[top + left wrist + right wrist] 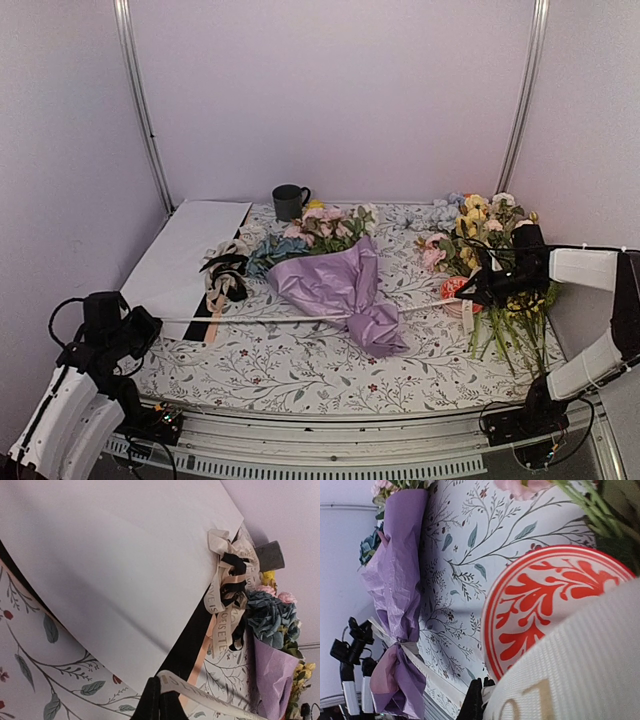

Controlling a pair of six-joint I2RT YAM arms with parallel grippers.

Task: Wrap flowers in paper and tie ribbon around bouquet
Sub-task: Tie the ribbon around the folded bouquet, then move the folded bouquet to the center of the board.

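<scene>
- Ribbon [260, 319] end clenched in the left gripper [152, 324], at the left side of the desk [300, 365]
- Bouquet [335, 268] lies mid-desk, paper [360, 300] already wrapped round the flowers [322, 226], the ribbon pulled taut across its narrow neck
- Right gripper [470, 295] is clamped on the other end; tying looks underway, final tightening not yet done
- Only the right wrist view shows the ribbon crossed and cinched at the neck; the top view cannot resolve it

Crinkled matt lilac paper [338, 282], woven cream fabric ribbon [580, 655]
</scene>
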